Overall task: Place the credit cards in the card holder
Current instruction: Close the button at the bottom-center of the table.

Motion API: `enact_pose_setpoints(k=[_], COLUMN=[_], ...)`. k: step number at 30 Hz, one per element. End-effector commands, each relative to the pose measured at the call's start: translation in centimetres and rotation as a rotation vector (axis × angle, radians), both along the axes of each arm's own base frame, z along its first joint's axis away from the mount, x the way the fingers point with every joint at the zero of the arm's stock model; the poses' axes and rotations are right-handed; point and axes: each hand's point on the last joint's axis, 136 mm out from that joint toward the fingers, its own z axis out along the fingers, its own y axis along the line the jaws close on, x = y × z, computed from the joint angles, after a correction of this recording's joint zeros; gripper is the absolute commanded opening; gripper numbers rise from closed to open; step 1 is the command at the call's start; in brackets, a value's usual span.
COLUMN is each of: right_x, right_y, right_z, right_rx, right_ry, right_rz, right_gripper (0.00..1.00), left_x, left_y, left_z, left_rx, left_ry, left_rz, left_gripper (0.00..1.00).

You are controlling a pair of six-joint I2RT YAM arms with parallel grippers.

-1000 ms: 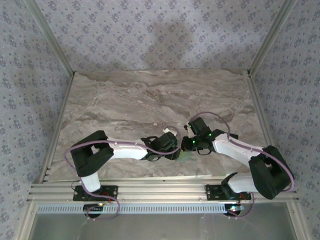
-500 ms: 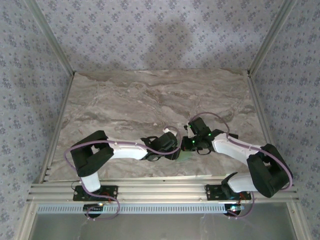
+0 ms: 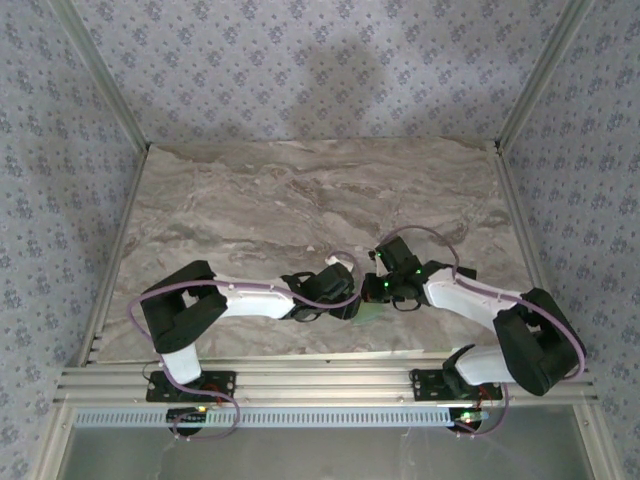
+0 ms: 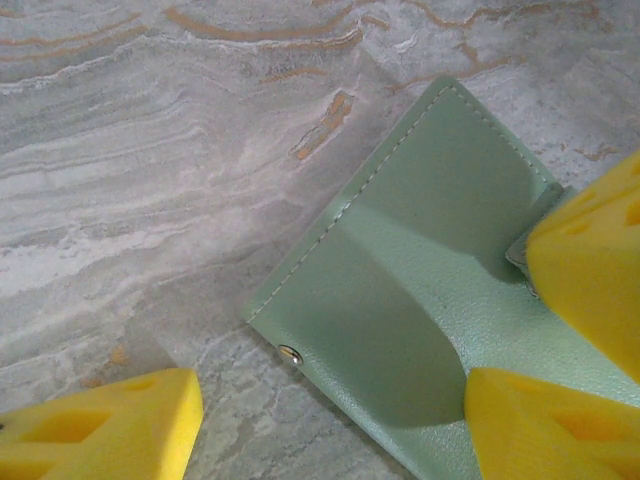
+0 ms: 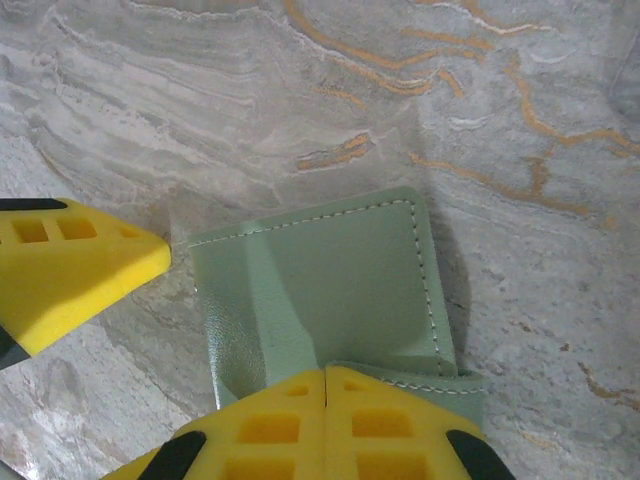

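The holder lies open on the counter at the lower centre of the top view, both arms bent over it. The step looks like readying it. The right fingers are pressed together at its folded flap; whether they pinch it I cannot tell. The left fingers stand spread across its snap corner. Next, a pocket needs opening for a card, and both arms crowd the holder.

I see left arm, right arm: white link shells, black joint housings, purple cables looped alongside. Green light at right wrist. Left fingers, right fingers yellow, blocky, square recesses.
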Motion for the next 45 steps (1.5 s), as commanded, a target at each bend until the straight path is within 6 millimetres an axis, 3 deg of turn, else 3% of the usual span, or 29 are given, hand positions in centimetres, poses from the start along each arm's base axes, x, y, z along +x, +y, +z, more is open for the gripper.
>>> enact_pose_setpoints(k=[1,20,26,33,45], right_x=[-2.8,-5.0,-6.3,-7.1,-10.0], right_y=[-2.1,-3.2,-3.4,-3.2,-5.4], right_z=[-2.7,-4.1,-6.0,-6.4,-9.1], right_rx=[-0.099,-0.161,-0.177,-0.186,-0.261], right_ry=[0.099,0.133,0.196,0.215,0.297], right_rz=[-0.033,-0.109,-0.119,-0.128,-0.215], right_gripper=[0.00,0.00,0.00,0.00,0.00], left_x=[-0.3,0.3,0.6,0.8,1.5], left_y=[1.4,1.3,1.0,0.9,0.3], left_z=[-3.3,-3.4,-3.6,-4.2,-4.4], left_rx=[0.042,0.024,0.014,0.015,0.002], left_ry=[0.065,0.076,0.080,0.091,0.097], left_rz=[0.026,0.036,0.036,0.037,0.033], left_gripper=[0.71,0.71,0.71,0.71,0.71])
